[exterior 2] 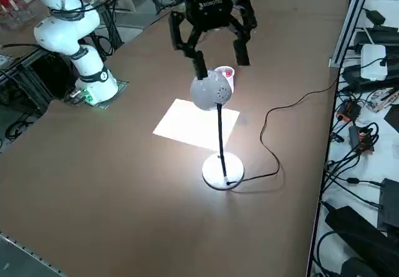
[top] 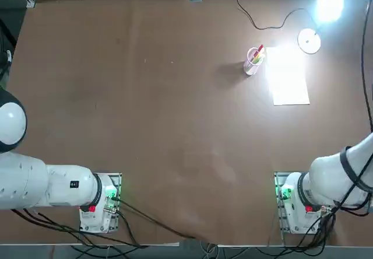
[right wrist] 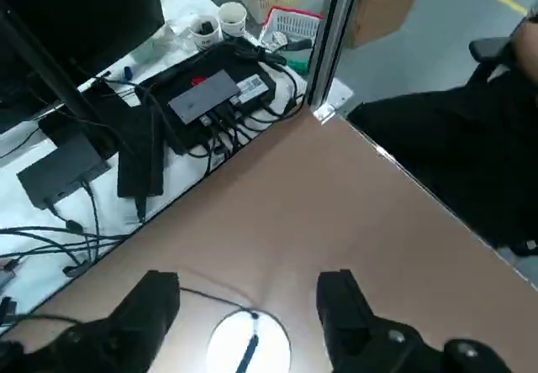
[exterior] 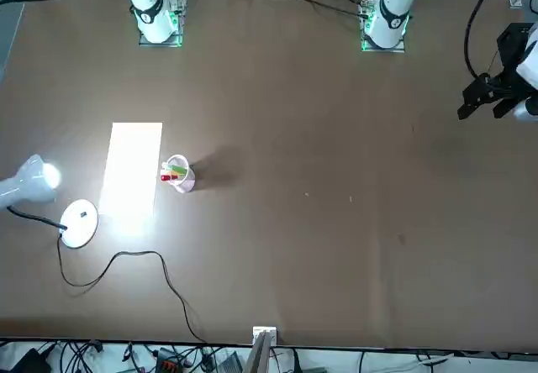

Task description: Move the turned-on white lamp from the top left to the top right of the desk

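Right arm: the black two-finger gripper is open, its fingers standing wide apart with nothing gripped. In the right side view it appears close to the lamp's head; contact cannot be determined. The right wrist view shows the lamp's base between the two fingers.

Small white desk lamp: upright on its round disc base at the top right of the large brown matte desk, its elongated head lit. The thin black cord runs from the base in a loose curve to the desk's far edge and over it.

White rectangular paper sheet: flat on the desk, brightly lit, near the lamp base. Small white cup of coloured pens: just beside the sheet, on the side away from the lamp base.

Beyond the desk, a person in black clothing is partly visible in the right wrist view.
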Tool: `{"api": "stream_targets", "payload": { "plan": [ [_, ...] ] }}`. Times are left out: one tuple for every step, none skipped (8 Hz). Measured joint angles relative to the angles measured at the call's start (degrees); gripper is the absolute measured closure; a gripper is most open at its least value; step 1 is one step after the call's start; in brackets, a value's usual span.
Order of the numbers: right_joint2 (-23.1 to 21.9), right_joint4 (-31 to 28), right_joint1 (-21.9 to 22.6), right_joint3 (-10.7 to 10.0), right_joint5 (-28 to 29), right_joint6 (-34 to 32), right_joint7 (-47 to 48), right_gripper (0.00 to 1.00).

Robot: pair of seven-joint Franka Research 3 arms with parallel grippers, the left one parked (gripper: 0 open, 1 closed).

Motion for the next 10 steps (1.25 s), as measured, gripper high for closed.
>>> {"api": "stream_targets", "payload": {
  "plan": [
    [-1.3, 0.37, -1.31, -0.06, 4.4, -2.73, -6.24, 0.0],
    [-2.89, 0.57, -1.54, 0.01, 7.21, -8.8, -12.97, 0.0],
    [-4.41, 0.65, -1.23, 0.73, 8.38, -16.51, -18.6, 0.0],
    [-5.92, 0.73, -0.57, 1.91, 9.07, -23.52, -21.61, 0.0],
    [-7.66, 0.79, 0.46, 3.69, 9.61, -29.76, -22.91, 0.0],
    [-9.34, 0.81, 1.7, 6.21, 10.19, -36.1, -23.19, 0.0],
    [-10.44, 0.79, 2.88, 9.09, 11.76, -41.32, -23.19, 0.0],
    [-11.02, 0.38, 3.95, 11.53, 13.61, -44.35, -23.17, 0.0],
    [-11.59, -1.48, 5.36, 12.37, 14.66, -44.16, -23.14, 0.0],
    [-12.84, -5.53, 7.9, 11.15, 15.17, -40.9, -23.13, 0.0]
  ]
}}
